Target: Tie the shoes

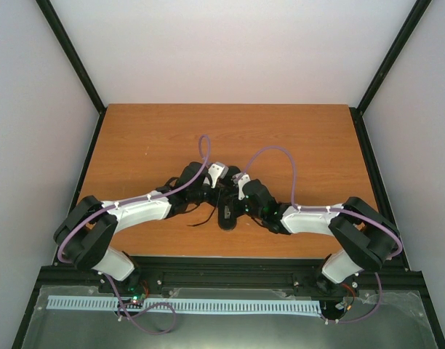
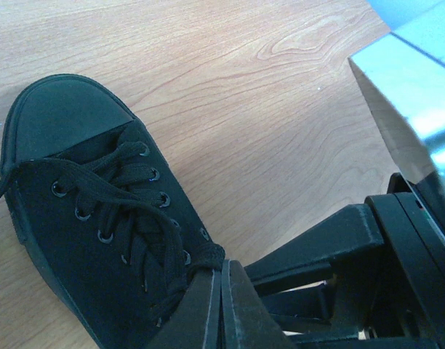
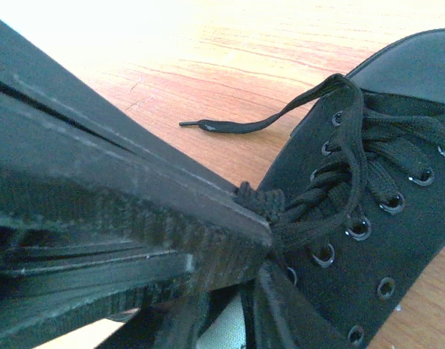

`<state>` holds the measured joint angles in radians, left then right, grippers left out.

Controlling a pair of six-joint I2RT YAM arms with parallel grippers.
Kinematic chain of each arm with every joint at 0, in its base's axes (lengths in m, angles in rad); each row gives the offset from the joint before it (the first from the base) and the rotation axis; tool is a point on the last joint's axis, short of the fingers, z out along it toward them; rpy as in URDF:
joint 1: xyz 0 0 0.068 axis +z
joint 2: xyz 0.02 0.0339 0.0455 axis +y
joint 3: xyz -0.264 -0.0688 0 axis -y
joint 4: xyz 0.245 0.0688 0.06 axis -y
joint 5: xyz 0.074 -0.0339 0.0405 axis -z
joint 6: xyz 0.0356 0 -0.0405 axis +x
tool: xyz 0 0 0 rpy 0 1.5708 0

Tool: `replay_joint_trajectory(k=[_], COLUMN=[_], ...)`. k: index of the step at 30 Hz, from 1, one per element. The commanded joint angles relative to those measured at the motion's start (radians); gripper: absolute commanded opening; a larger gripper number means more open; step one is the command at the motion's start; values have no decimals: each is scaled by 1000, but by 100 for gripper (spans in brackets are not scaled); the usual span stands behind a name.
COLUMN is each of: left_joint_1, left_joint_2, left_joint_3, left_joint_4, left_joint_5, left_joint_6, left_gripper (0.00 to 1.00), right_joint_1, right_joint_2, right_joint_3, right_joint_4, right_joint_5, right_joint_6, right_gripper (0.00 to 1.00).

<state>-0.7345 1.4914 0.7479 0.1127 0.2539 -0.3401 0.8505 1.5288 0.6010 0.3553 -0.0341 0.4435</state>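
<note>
At mid-table (image 1: 135,138), top view: the shoe (image 1: 227,217) lies beneath the left arm (image 1: 142,211) and right arm (image 1: 310,218), which meet over it. Finger state cannot be told here.

Left wrist view: toe cap points upper left. The left gripper (image 2: 221,280) is pressed shut at the top eyelets, with the laces (image 2: 128,196) bunched at its tips and apparently pinched.

Right wrist view: the right gripper (image 3: 262,229) is closing on a wad of laces at the same spot. One lace end (image 3: 230,125) lies slack on the table.

Risks, as judged:
- The grips sit close together, so pulling apart may drag or lift the unanchored shoe.
- Thin lace may slip from the closed pads.
- The slack end may be left out of the knot.
</note>
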Motion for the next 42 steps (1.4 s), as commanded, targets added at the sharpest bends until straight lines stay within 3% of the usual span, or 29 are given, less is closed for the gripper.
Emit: replay_joint_trajectory(k=[1, 4, 8, 11, 13, 15, 16, 17, 19, 23, 26, 32, 42], left_joint_1=[-11, -11, -11, -11, -11, -11, -11, -11, -11, 2, 51, 121, 121], left_joint_2=[-2, -3, -3, -10, -25, -55, -74, -99, -154, -258, -263, -61, 165], left_joint_3=[22, 20, 23, 25, 21, 14, 8, -2, -23, -54, -64, 52, 185], left_joint_4=[-11, -13, -35, -56, -66, -81, -89, -96, -112, -170, -220, -322, -255], left_joint_5=[41, 36, 6, -29, -51, -97, -132, -161, -209, -316, -376, -352, -313], left_joint_6=[5, 8, 28, 41, 48, 50, 48, 46, 55, 71, 58, 70, 135], left_gripper=[1, 1, 1, 10, 28, 59, 69, 77, 83, 86, 82, 71, 63], right_joint_1=[7, 8, 9, 8, 8, 8, 9, 8, 8, 9, 8, 9, 9], right_joint_2=[6, 0, -11, -23, -27, -30, -29, -29, -28, -36, -34, -30, -51], right_joint_3=[47, 46, 39, 30, 23, 19, 19, 19, 16, 10, 12, 17, 3], right_joint_4=[103, 87, 60, 48, 42, 35, 33, 29, 26, 22, 21, 21, 20], right_joint_5=[67, 92, 117, 135, 145, 151, 154, 155, 157, 162, 160, 142, 138], right_joint_6=[36, 54, 73, 86, 90, 94, 97, 101, 107, 113, 114, 112, 120], right_gripper=[12, 3, 3, 3, 3, 3, 3, 3, 3, 3, 3, 3, 3])
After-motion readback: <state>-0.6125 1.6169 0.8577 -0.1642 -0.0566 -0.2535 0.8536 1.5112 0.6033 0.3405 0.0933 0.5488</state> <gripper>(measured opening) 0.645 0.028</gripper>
